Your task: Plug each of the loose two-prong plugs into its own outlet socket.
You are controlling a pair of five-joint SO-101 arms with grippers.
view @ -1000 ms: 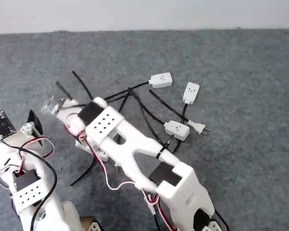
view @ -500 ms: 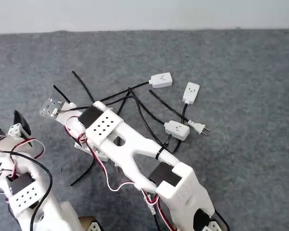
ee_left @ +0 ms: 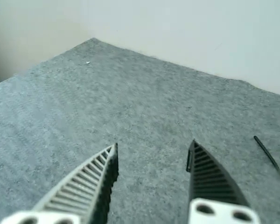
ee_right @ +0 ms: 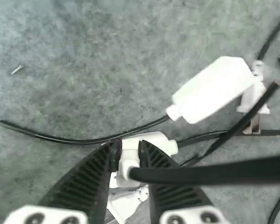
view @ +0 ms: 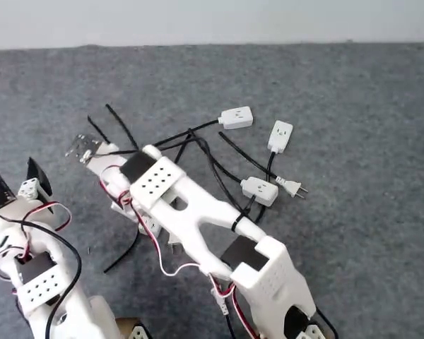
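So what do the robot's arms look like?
The left arm and the right arm are chunky white plastic with black motor blocks, rows of little round holes, and thin red, white and black wires looping along them. Their jaws are black, pointy and ribbed.

A robotics test bench: a grey felt mat runs up to a bare pale wall along the top of the frame. One white arm stands at lower left, a second arm crosses the centre trailing exposed red and white wires, and black cords and outlet sockets lie mid-frame.
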